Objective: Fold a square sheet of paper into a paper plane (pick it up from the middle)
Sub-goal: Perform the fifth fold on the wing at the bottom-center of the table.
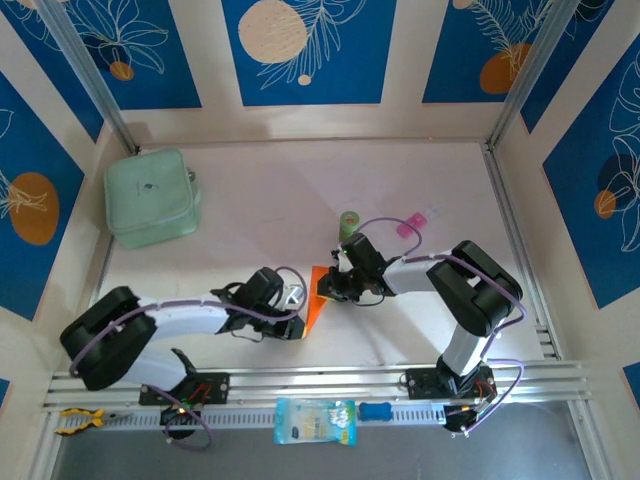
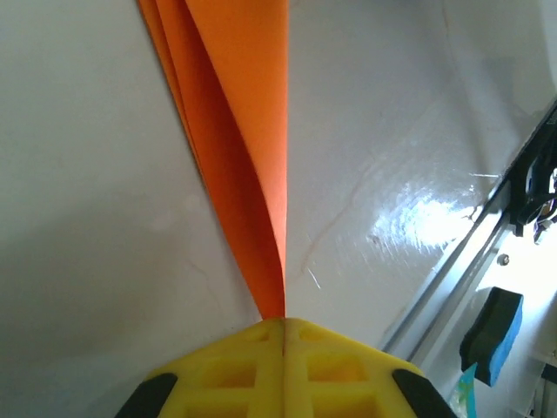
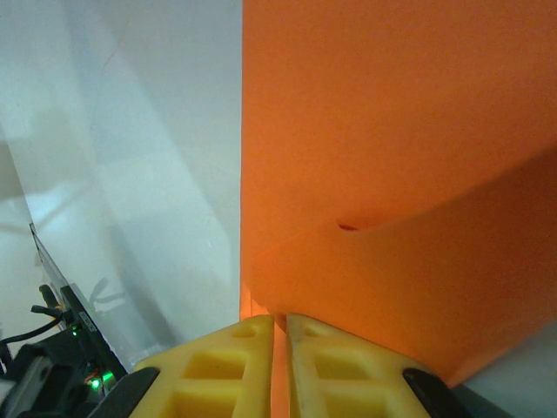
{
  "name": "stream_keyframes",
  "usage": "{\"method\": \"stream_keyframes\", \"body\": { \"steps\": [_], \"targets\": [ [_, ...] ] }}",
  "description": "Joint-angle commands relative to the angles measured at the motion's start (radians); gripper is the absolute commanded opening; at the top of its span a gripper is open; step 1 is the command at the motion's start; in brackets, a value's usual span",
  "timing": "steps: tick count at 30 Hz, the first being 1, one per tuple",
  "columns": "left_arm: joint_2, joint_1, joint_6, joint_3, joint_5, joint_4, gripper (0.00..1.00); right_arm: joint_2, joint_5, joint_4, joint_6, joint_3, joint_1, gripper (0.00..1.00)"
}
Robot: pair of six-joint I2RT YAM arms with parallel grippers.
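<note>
The left gripper (image 2: 283, 333) has its jaws clenched on the narrow end of the folded orange sheet of paper (image 1: 316, 297), mid-bench (image 1: 260, 190). The right gripper (image 3: 279, 324) likewise has its jaws clamped on the sheet's farther end, near the small green can (image 1: 348, 220).

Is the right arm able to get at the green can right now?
Probably not yet: the green can stands close by, but the right gripper is shut on the orange paper.

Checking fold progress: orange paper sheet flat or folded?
Folded. The thin bright orange paper sheet shows stacked layers along a crease, left wrist view.
</note>
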Motion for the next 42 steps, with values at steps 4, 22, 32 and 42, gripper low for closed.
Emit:
{"method": "stream_keyframes", "body": {
  "steps": [4, 22, 32, 42],
  "targets": [
    [-0.168, -0.003, 0.013, 0.014, -0.128, -0.146, 0.13, 0.055, 0.083, -0.064, 0.006, -0.013, 0.021, 0.13],
    [0.202, 0.021, -0.028, 0.197, -0.027, 0.191, 0.06, 0.048, 0.075, -0.049, 0.030, -0.023, 0.023, 0.13],
    [0.260, 0.017, -0.037, 0.075, -0.007, 0.174, 0.07, 0.051, 0.078, -0.049, 0.031, -0.027, 0.022, 0.13],
    [0.178, -0.026, 0.009, 0.022, -0.024, -0.014, 0.07, 0.051, 0.085, -0.053, 0.033, -0.028, 0.021, 0.13]
  ]
}}
